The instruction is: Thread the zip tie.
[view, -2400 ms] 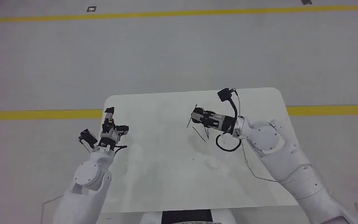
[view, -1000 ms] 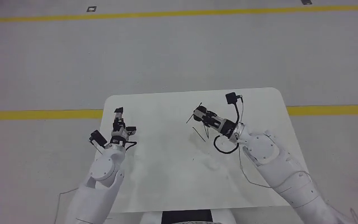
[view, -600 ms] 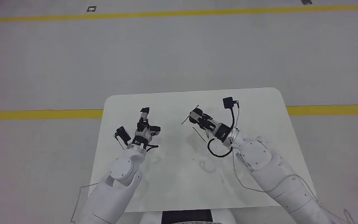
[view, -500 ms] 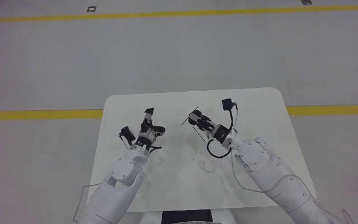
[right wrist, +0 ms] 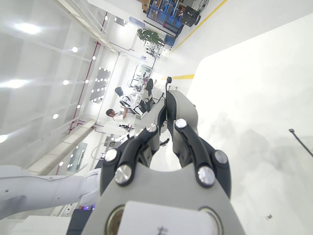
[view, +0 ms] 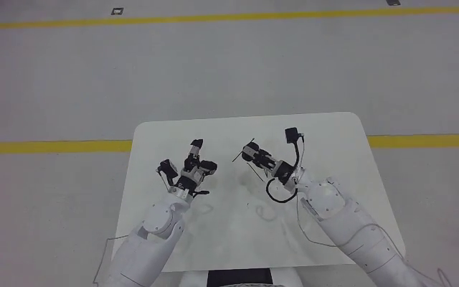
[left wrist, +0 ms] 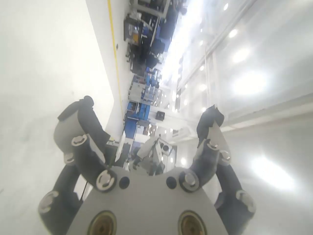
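Black slender zip tie pinched in right gripper; left gripper gapes wide, empty.

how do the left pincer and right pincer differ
The left pincer is spread open and empty; the right pincer is shut on a zip tie. The left pincer is over the table toward its left side, the right pincer near its middle. Both share a grey-and-black build.

Bright, glare overhead; wrist views seemingly hazy, warped.
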You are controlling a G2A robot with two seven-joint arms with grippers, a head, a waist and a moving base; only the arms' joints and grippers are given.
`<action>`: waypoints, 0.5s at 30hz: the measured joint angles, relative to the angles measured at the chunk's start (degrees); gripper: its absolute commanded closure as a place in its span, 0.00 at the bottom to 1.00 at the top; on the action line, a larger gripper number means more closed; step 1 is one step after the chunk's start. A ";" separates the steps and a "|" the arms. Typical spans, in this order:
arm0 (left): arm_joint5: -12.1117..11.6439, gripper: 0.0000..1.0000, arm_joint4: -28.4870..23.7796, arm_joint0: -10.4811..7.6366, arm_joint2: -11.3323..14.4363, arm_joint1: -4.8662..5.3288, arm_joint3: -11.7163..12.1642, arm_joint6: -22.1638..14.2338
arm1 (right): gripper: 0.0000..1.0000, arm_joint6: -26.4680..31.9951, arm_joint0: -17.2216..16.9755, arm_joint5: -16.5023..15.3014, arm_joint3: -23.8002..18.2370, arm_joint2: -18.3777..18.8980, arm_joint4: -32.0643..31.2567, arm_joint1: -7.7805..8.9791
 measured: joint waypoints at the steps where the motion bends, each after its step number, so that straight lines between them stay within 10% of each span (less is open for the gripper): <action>1: -1.23 0.00 -0.77 0.15 -0.38 0.21 0.46 -4.25 | 1.00 1.74 -0.02 0.00 0.05 0.36 1.61 -0.01; 9: -7.06 0.00 0.35 -1.48 -0.60 1.28 4.35 -26.09 | 1.00 10.56 -1.23 0.01 1.48 3.46 10.31 -0.53; 15: -7.09 0.00 0.22 -1.51 -0.59 1.29 4.46 -26.34 | 1.00 11.93 -1.19 0.01 2.14 3.98 13.51 -0.87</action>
